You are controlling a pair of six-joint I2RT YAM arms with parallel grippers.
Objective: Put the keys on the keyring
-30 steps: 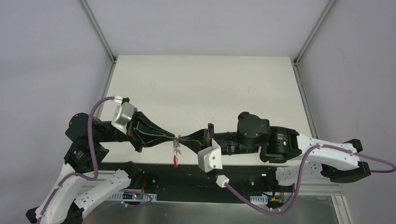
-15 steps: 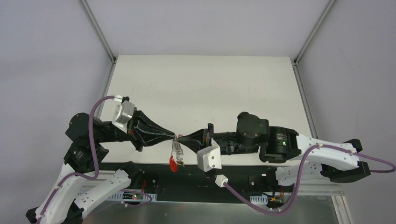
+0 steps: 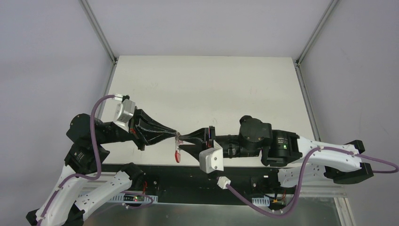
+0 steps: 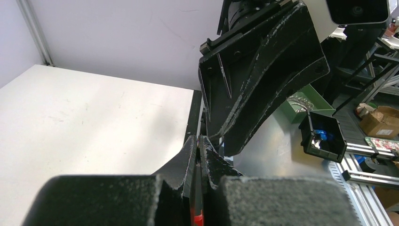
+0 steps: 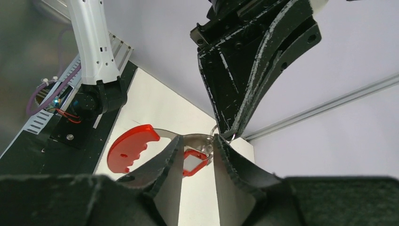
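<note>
My left gripper is shut on a thin silvery keyring, held in the air over the table's near edge. In the left wrist view its fingertips pinch thin metal, with a bit of red low between them. From the ring hangs a silvery key with a round red head, and a small red-framed tag. In the top view this bunch dangles below the ring. My right gripper faces the left one tip to tip, open, its fingers either side of the tag and key.
The white table lies beyond the grippers. The black base rail runs below the hanging keys. A green bin and a black box stand off the table's side.
My right gripper has opened and let go at the ring. The hanging keys swung left, then back under the ring. Both grippers stayed at about the same height.
</note>
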